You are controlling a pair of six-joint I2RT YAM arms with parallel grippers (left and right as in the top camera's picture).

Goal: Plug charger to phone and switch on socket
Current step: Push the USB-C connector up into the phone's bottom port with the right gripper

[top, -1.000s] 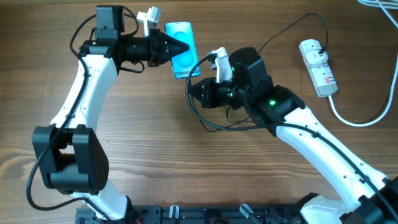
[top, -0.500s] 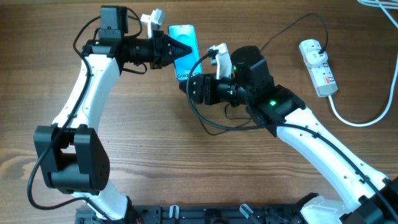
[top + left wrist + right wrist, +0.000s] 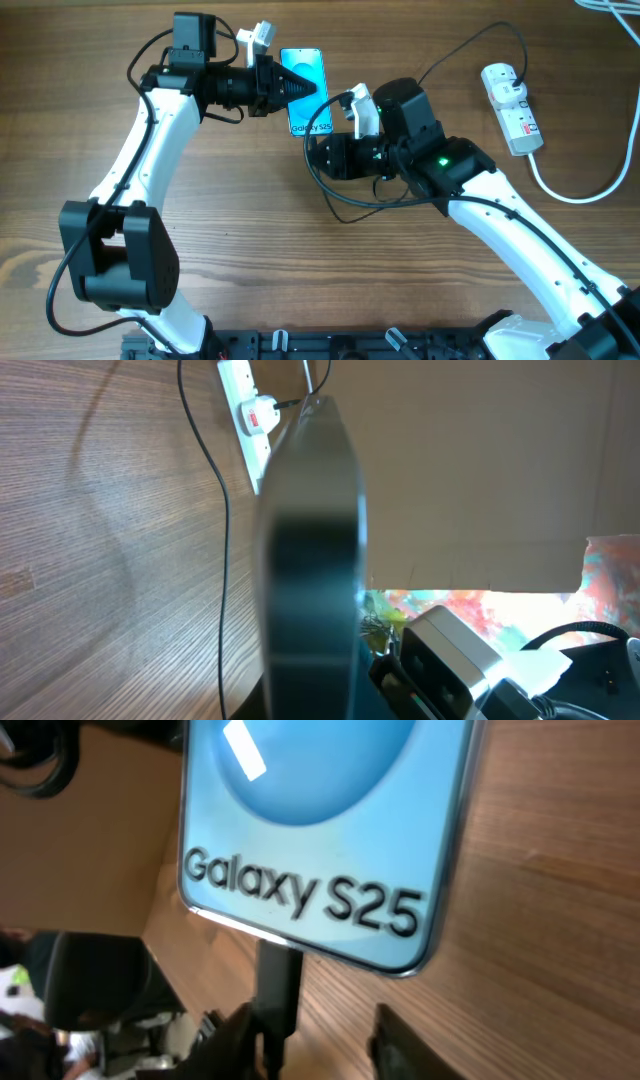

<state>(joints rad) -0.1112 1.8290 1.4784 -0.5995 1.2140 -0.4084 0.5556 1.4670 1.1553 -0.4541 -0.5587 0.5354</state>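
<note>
Plugging in: left gripper (image 3: 300, 88) clamps phone (image 3: 320, 820); charger tip (image 3: 278, 982) meets its edge between the parted jaws of right gripper (image 3: 318, 1040); next, confirm seating.

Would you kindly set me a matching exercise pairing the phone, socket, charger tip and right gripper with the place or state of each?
Things:
1. phone
2. socket
3. charger tip
4. right gripper

Places or states:
A. white, far right in the overhead view
B. black, meeting the phone's bottom edge
C. clamped in the left gripper
D. jaws apart, facing the phone

Pairs: 1-C, 2-A, 3-B, 4-D
</note>
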